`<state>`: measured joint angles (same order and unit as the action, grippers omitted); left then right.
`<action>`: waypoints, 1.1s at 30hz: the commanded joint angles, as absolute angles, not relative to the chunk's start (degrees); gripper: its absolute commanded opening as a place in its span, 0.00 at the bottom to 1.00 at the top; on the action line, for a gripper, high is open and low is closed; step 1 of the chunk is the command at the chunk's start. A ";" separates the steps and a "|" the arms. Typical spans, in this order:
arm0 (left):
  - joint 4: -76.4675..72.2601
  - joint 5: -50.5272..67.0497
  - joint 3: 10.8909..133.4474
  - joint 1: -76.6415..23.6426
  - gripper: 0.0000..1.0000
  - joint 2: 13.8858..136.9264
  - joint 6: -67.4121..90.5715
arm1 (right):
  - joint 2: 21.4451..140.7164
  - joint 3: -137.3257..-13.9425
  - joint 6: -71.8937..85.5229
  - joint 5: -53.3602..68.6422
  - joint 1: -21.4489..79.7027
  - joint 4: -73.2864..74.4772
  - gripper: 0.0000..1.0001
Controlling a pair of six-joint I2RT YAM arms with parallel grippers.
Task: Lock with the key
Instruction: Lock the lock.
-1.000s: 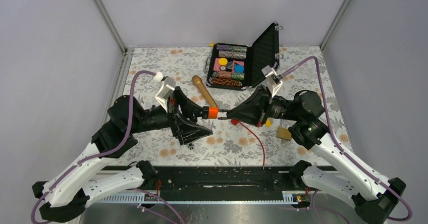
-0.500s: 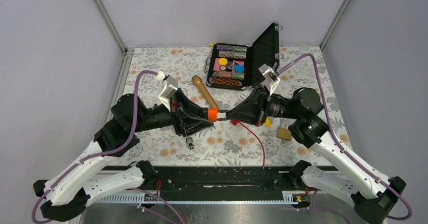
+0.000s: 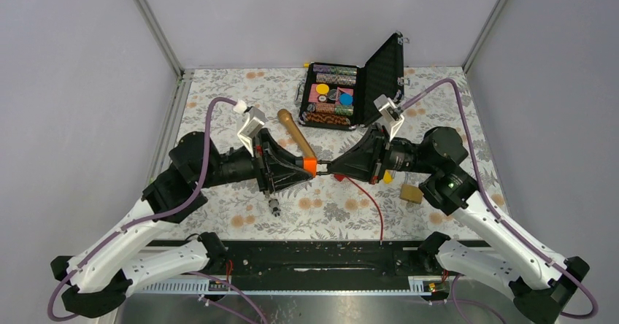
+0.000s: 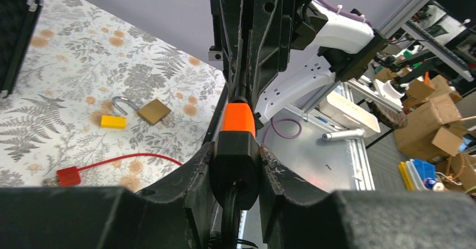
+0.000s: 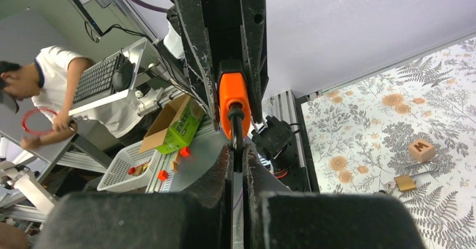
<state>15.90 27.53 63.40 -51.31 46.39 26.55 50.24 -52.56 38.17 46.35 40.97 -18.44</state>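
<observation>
Over the floral counter (image 3: pixel 219 94), near the open chip case (image 3: pixel 383 65), your left fingers (image 4: pixel 193 173) clamp the orange padlock (image 4: pixel 236 142). Your right fingers (image 5: pixel 216 173) are pinched shut on the shackle of that padlock.

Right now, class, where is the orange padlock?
In the top view the orange padlock is at the table's middle, between the left gripper and the right gripper, just in front of the wooden handle.
</observation>
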 commanded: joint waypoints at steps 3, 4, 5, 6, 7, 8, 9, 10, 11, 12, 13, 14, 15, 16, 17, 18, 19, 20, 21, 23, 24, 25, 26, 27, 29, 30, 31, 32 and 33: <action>7.79 31.53 64.13 -51.40 0.00 49.64 32.23 | 50.68 -56.15 29.73 38.39 48.38 -17.63 0.00; 7.41 31.76 63.96 -51.36 0.00 49.99 32.65 | 51.09 -56.42 29.04 37.52 49.31 -17.28 0.00; 7.36 31.82 63.95 -51.33 0.00 50.31 32.77 | 51.79 -56.57 29.14 37.12 49.87 -17.95 0.00; 7.33 31.73 63.84 -51.33 0.00 50.47 32.86 | 52.24 -56.64 29.58 37.09 50.24 -18.72 0.00; 7.43 31.51 63.69 -51.34 0.00 50.62 32.83 | 52.67 -56.57 30.17 37.08 50.58 -19.64 0.00; 7.40 31.22 63.46 -51.38 0.00 50.81 32.91 | 53.07 -56.45 30.74 37.04 51.10 -20.76 0.00; 7.34 30.91 63.21 -51.40 0.00 50.92 32.93 | 53.50 -56.43 31.21 36.90 51.61 -21.57 0.00; 7.11 30.99 62.89 -51.41 0.00 51.04 32.99 | 53.83 -56.47 31.53 36.73 52.12 -22.19 0.00; 6.84 31.03 62.64 -51.34 0.00 51.25 33.04 | 54.27 -56.57 31.69 36.41 52.66 -22.56 0.00; 6.54 31.14 62.34 -51.36 0.00 51.50 33.30 | 54.72 -56.66 31.89 35.99 53.15 -22.85 0.00; 6.20 31.46 62.04 -51.35 0.00 51.94 33.53 | 55.20 -56.76 32.29 35.61 53.56 -23.36 0.00; 5.97 31.68 61.72 -51.38 0.00 52.21 33.76 | 55.68 -56.78 32.74 35.45 53.87 -24.04 0.00; 5.68 31.85 61.42 -51.40 0.00 52.40 34.04 | 56.18 -56.82 33.32 35.40 54.15 -24.83 0.00; 5.17 31.93 60.77 -51.35 0.00 52.46 34.39 | 56.72 -56.86 33.82 35.03 54.41 -25.40 0.00; 4.48 32.00 60.14 -51.40 0.00 52.36 34.79 | 57.01 -56.86 34.25 34.55 54.60 -25.85 0.00; 4.16 32.05 59.38 -51.36 0.00 52.29 35.10 | 57.11 -56.82 34.58 34.05 54.70 -26.30 0.00; 4.84 31.71 59.30 -51.33 0.00 51.99 35.00 | 57.02 -56.72 34.77 33.16 54.75 -26.25 0.00; 6.22 30.44 59.52 -51.31 0.00 51.53 34.38 | 56.80 -56.64 34.49 32.02 54.76 -25.55 0.00; 7.71 29.22 59.81 -51.24 0.00 50.98 33.62 | 56.10 -56.61 33.73 30.52 54.74 -23.91 0.00; 9.69 27.42 60.29 -50.36 0.00 49.34 32.75 | 54.58 -56.83 31.30 28.25 54.67 -19.62 0.00; 10.90 27.33 60.64 -49.73 0.00 48.64 32.20 | 53.77 -57.30 29.79 27.40 54.67 -16.67 0.00; 12.46 27.11 61.25 -49.15 0.00 47.99 31.30 | 52.93 -57.90 28.05 26.55 54.67 -13.39 0.00; 14.14 26.55 61.92 -48.63 0.07 47.37 30.31 | 51.99 -58.59 26.28 25.52 54.62 -9.76 0.00; 15.61 26.24 62.36 -48.22 0.19 46.64 29.27 | 51.06 -59.35 24.58 24.65 54.61 -6.44 0.00; 18.48 25.86 63.19 -47.78 0.54 45.45 25.94 | 49.14 -60.87 21.45 22.99 54.47 2.33 0.00; 19.93 25.13 63.59 -47.67 0.66 44.92 24.26 | 48.71 -61.76 19.79 22.64 54.37 4.87 0.00; 21.95 24.47 64.17 -47.57 0.76 44.39 22.31 | 47.98 -62.85 17.18 22.21 54.17 9.93 0.00; 23.76 23.86 64.69 -47.55 0.83 43.98 20.14 | 47.57 -63.99 15.16 22.00 54.14 13.58 0.00; 25.43 23.20 65.25 -47.57 0.86 43.61 18.08 | 47.25 -65.20 12.92 22.12 54.19 16.66 0.00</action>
<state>17.93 26.65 62.52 -48.01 45.43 26.59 49.98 -58.94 23.46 25.02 53.84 1.91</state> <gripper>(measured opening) 0.779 0.048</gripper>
